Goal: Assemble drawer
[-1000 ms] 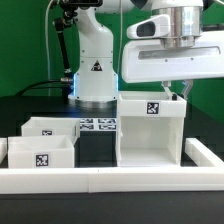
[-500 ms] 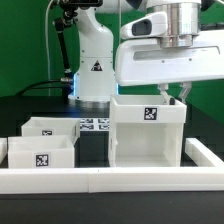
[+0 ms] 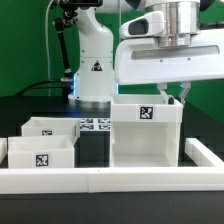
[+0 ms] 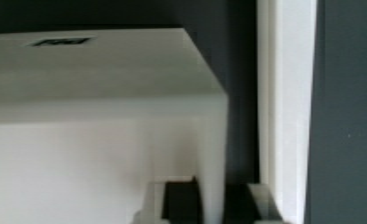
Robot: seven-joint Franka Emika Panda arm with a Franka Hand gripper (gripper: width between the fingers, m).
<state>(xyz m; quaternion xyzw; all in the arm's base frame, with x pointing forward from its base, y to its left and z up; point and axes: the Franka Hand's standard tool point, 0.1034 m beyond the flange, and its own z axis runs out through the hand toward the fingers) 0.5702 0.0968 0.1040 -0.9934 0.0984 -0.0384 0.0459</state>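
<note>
The white drawer box (image 3: 146, 132) stands upright on the black table at the exterior view's right, with a marker tag on its front upper edge. My gripper (image 3: 173, 94) comes down from above at the box's top right edge. In the wrist view the gripper (image 4: 215, 200) has its dark fingers (image 4: 176, 202) either side of a thin white wall of the box (image 4: 109, 110), shut on it. Two smaller white drawers, one behind (image 3: 48, 127) and one in front (image 3: 40, 156), sit at the exterior view's left.
The marker board (image 3: 97, 125) lies flat between the drawers and the box. A white rail (image 3: 110, 181) runs along the table's front, with a white side rail (image 3: 203, 152) at the exterior view's right. The arm's base (image 3: 92, 70) stands behind.
The drawer box and my gripper have shifted a little toward the exterior view's left. The two small drawers have not moved.
</note>
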